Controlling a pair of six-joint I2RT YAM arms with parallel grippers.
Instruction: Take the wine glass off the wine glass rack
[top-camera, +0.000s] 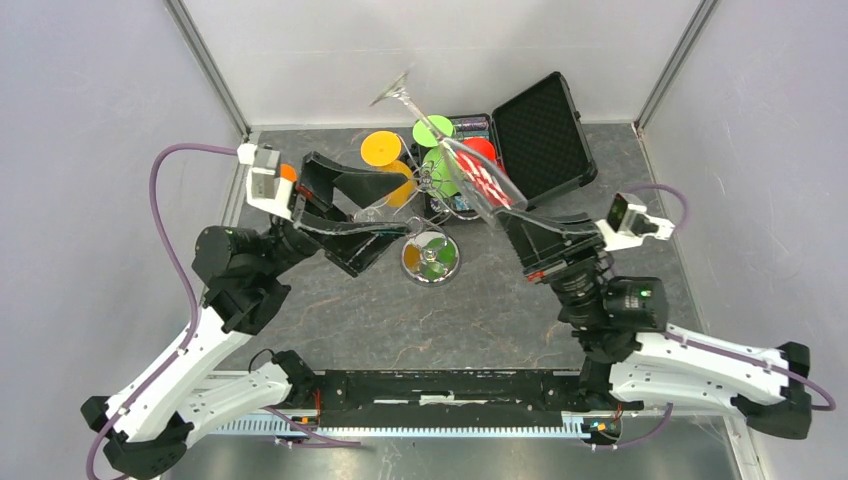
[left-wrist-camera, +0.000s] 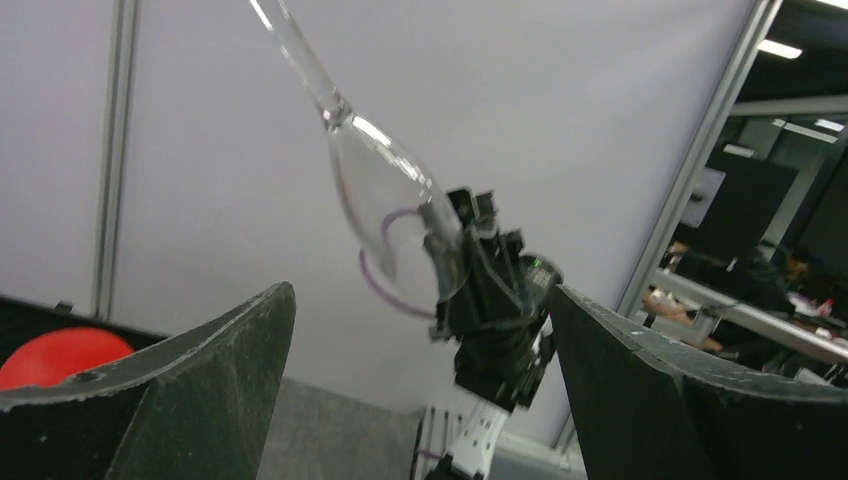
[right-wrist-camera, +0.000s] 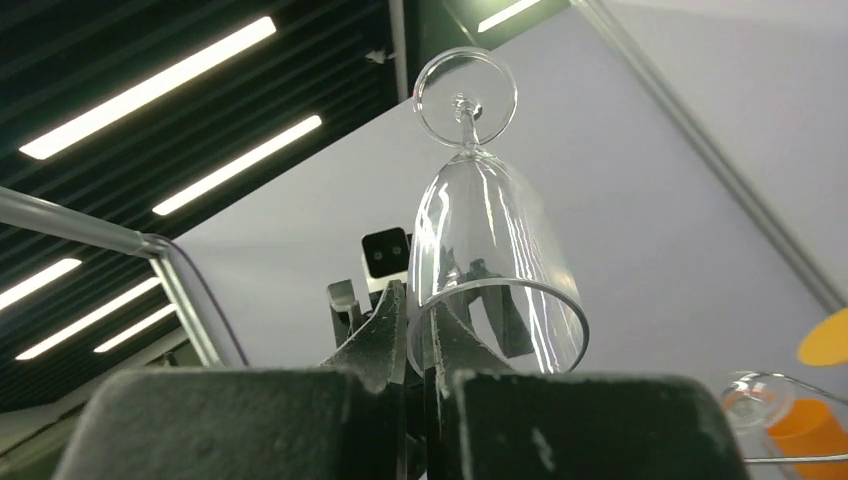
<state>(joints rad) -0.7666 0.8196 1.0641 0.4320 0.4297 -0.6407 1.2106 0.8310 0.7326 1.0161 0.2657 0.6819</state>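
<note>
The clear wine glass (top-camera: 470, 170) hangs tilted in the air above the table, its foot (top-camera: 398, 88) pointing to the back wall. My right gripper (top-camera: 510, 213) is shut on its rim. In the right wrist view the fingertips (right-wrist-camera: 395, 325) pinch the rim wall of the wine glass (right-wrist-camera: 490, 235), one inside and one outside. The wine glass rack (top-camera: 431, 257) stands below and left of it on its mirrored disc. My left gripper (top-camera: 393, 207) is open beside the rack; in its own view the wide-apart fingers (left-wrist-camera: 200, 380) hold nothing and the wine glass (left-wrist-camera: 385, 195) floats beyond them.
An open black case (top-camera: 540, 135) lies at the back right. Orange (top-camera: 381, 148), green (top-camera: 432, 130) and red (top-camera: 480, 150) round things crowd the rack. Another clear glass (top-camera: 375, 210) sits by the left fingers. Walls close in at the back and both sides.
</note>
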